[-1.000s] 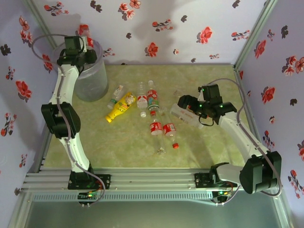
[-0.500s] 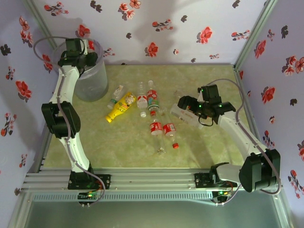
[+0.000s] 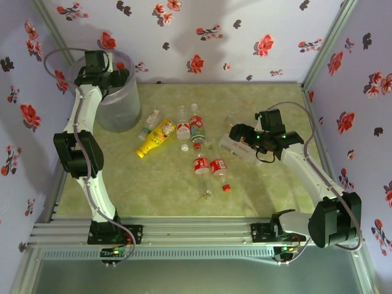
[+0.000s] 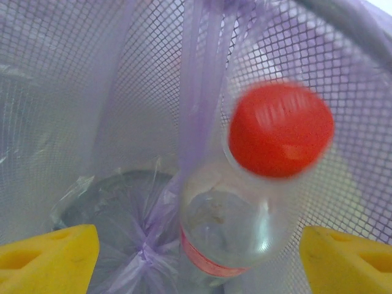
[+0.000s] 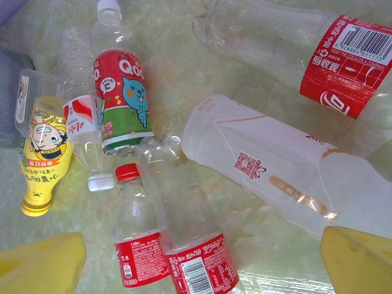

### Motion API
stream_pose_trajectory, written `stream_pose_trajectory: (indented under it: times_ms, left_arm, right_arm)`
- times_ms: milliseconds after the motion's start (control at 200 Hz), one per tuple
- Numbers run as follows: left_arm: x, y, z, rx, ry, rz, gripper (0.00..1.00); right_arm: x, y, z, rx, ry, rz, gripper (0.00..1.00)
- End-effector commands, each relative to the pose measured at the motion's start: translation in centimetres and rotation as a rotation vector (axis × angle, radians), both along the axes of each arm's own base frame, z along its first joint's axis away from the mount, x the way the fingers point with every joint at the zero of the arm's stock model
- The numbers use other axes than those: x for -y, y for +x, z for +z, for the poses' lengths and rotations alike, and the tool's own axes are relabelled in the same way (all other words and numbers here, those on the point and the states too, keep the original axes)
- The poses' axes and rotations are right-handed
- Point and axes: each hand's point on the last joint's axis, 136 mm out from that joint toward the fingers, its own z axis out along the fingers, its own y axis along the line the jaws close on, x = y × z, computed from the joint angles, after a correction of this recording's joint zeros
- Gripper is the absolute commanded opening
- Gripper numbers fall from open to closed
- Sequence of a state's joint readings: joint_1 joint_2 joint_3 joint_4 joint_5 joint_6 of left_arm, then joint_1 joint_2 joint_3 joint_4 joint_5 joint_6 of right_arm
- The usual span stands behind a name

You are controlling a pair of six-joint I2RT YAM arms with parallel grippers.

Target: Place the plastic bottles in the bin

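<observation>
tabletop (image 3: 263,190): bottles (image 3: 201,164) centred, bin (image 3: 119,110) far-left corner

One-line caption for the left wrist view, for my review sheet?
Motion-blurred red-capped clear bottle between the yellow fingers of the open left gripper, inside the bin with its purple liner.

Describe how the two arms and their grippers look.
The left arm and right arm have white links and black joint housings, with a thin grey cable looping off each. Small green lights glow at the bases. The fingers are blunt yellow wedges in both wrist views.
</observation>
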State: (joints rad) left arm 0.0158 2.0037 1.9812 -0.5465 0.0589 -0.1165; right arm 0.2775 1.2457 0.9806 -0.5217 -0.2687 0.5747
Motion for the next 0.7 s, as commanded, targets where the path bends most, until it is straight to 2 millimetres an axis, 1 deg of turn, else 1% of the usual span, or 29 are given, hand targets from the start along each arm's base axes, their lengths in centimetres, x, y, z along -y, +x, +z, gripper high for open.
stream_pose_trajectory:
  times_ms: [0,95,140,145,235,290,355,405,520,595,695]
  left_arm:
    - [0.0,-0.5,1.2,0.006,0.02,-0.015,0.86]
    - [0.0,-1.0,2.2,0.019,0.022,-0.017,0.86]
    - [0.1,-1.2,2.9,0.027,0.024,-0.02,0.86]
    - [0.1,-1.2,3.0,0.03,0.024,-0.021,0.86]
    - [0.1,-2.0,5.0,0.061,0.032,-0.025,0.86]
    - [0.1,-2.5,6.5,0.086,0.037,-0.026,0.86]
    - [0.1,-3.3,8.2,0.113,0.036,-0.025,0.86]
    - [0.1,-3.9,9.4,0.131,0.034,-0.021,0.86]
    - [0.0,-5.7,11.7,0.159,0.036,-0.008,0.89]
    - [-0.2,-7.1,12.7,0.166,0.039,0.005,0.9]
    - [-0.3,-9.2,13.2,0.177,0.028,0.017,0.9]
  right_arm:
    - [0.0,0.6,0.9,0.038,-0.019,0.014,0.99]
    - [0.6,0.8,1.2,0.045,-0.069,0.009,0.98]
    - [1.9,0.9,1.5,0.043,-0.136,-0.014,0.98]
    - [2.1,0.7,1.3,0.031,-0.147,-0.015,0.98]
    - [5.2,0.8,1.5,0.015,-0.297,-0.083,0.98]
    - [6.6,0.9,1.3,-0.009,-0.369,-0.099,0.98]
    - [7.8,1.3,0.8,-0.042,-0.444,-0.101,0.98]
    - [8.3,1.9,0.1,-0.059,-0.483,-0.092,0.99]
    - [8.4,3.5,-1.8,-0.095,-0.548,-0.011,0.99]
    - [8.4,4.6,-3.4,-0.13,-0.6,0.07,0.99]
    - [8.5,5.9,-5.1,-0.159,-0.662,0.161,0.99]
